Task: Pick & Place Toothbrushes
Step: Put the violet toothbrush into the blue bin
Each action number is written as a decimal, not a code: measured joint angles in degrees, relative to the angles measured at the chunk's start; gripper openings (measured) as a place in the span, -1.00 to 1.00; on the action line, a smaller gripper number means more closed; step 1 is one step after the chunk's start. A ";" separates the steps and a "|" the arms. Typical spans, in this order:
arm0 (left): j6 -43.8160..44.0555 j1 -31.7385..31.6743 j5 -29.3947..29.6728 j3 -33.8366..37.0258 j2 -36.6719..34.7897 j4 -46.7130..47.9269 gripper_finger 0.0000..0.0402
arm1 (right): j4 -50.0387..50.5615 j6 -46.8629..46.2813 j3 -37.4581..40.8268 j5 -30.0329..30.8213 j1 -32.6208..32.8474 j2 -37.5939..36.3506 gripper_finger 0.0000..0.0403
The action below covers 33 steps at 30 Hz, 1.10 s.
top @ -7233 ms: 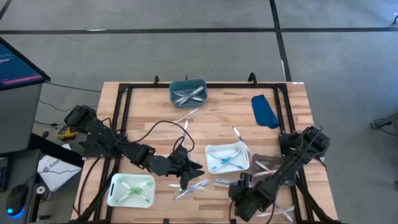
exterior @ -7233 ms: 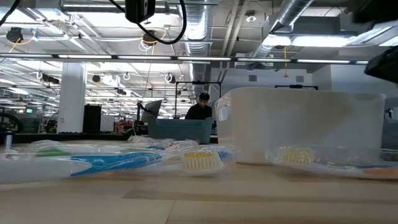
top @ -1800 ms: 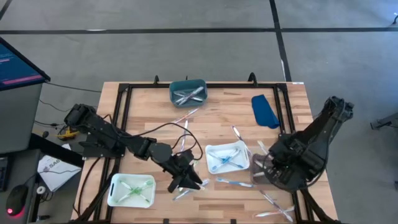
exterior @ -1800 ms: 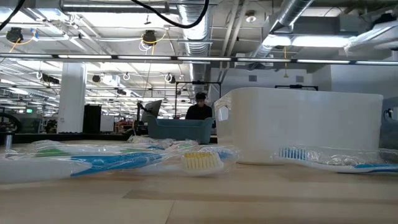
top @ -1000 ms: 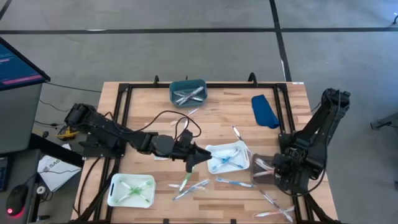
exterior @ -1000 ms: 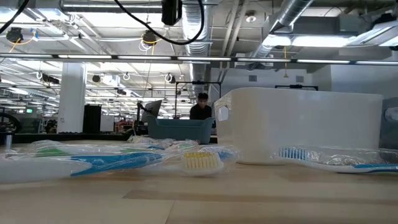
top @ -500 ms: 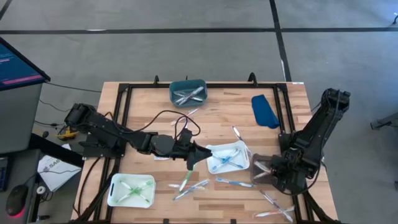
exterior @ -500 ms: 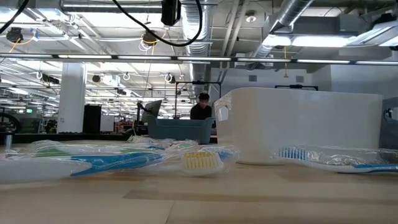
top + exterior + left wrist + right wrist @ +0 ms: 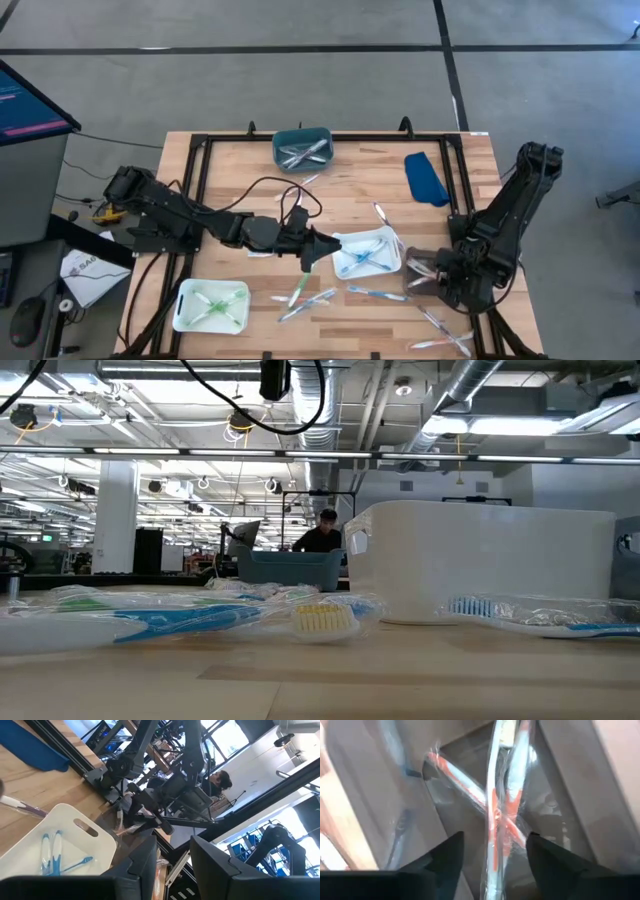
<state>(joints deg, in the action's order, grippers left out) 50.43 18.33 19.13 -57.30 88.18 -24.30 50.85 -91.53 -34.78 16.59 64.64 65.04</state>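
Right gripper (image 9: 492, 851): fingers standing apart, hovering over wrapped orange-handled toothbrushes (image 9: 502, 805) lying crossed in a clear plastic tray (image 9: 417, 268).
Left gripper (image 9: 318, 247): holding nothing, fingers part open, beside the white rectangular tray (image 9: 340, 243).

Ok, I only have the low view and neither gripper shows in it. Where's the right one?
Observer: The right gripper hangs over the clear tray at the table's right edge, fingers apart.
Operator: Anything in that tray?
Observer: Wrapped pink-orange toothbrushes lie crossed in it, none gripped.
Operator: And the left arm?
Observer: The left gripper is beside the white tray, which holds blue toothbrushes.
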 joint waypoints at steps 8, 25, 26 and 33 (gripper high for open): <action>0.00 0.00 0.67 0.00 0.02 -0.19 -0.44 | 12.18 0.59 -8.62 1.91 -0.26 0.00 0.41; -3.13 -4.94 -6.06 0.00 0.04 -0.21 -0.44 | 14.06 17.33 -28.42 12.75 -18.19 0.00 0.42; -4.25 -5.43 -7.25 0.00 0.04 -0.19 -0.44 | 13.24 19.72 -29.49 13.29 -20.16 -0.02 0.42; -8.45 -10.13 -16.03 0.00 0.04 0.05 -0.44 | 2.63 34.28 -33.52 13.53 -34.22 -0.02 0.42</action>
<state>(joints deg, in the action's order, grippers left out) 41.98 8.20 3.11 -57.30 88.23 -24.25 53.48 -57.24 -68.29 30.12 30.42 65.01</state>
